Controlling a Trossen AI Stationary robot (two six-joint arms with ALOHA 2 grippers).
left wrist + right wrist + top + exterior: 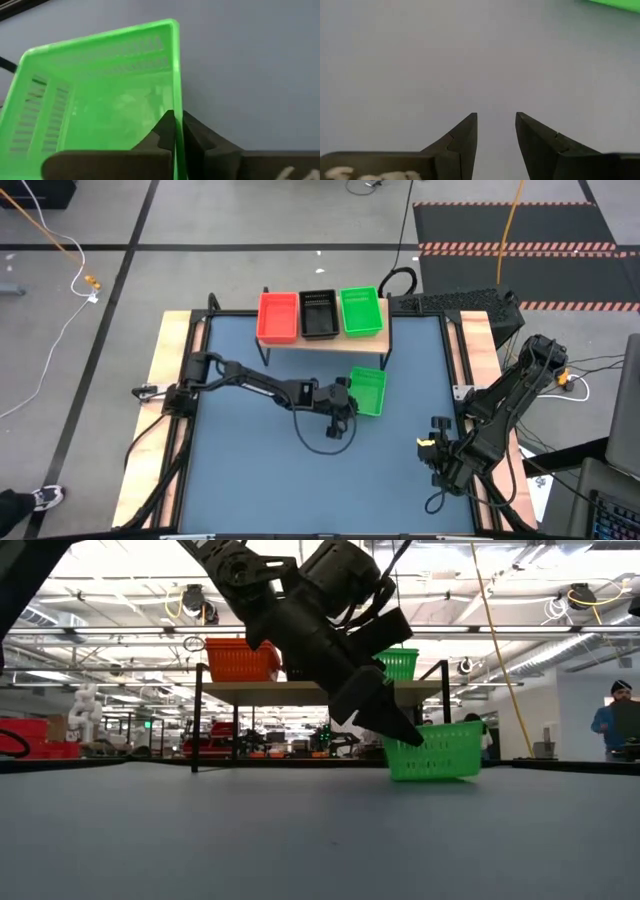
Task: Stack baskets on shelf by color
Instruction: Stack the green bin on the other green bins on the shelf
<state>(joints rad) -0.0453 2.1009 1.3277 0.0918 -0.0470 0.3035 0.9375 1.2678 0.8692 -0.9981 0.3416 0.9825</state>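
A green mesh basket (368, 391) sits in front of the shelf (325, 340), low over the blue table. My left gripper (350, 394) is shut on it. In the low view the green basket (435, 750) is slightly tilted; I cannot tell whether its base touches the table. On the light-wood shelf stand red (278, 317), black (319, 314) and green (360, 312) baskets, side by side. My right gripper (432, 448) waits open over the table's right side, holding nothing. My left gripper (175, 117) pinches the rim of the green basket's side wall (175, 97), the wall toward the table's left. One finger (162, 127) is inside the basket and one outside. The fingers slant down from the left (385, 720). The basket stays open side up, slightly tilted.
The shelf's thin black legs (198, 720) stand at the table's far side. A black cable (325, 442) loops in the air from the left arm's wrist. Bare blue table (250, 470) spreads toward the near edge. A person (612, 720) stands in the room behind.
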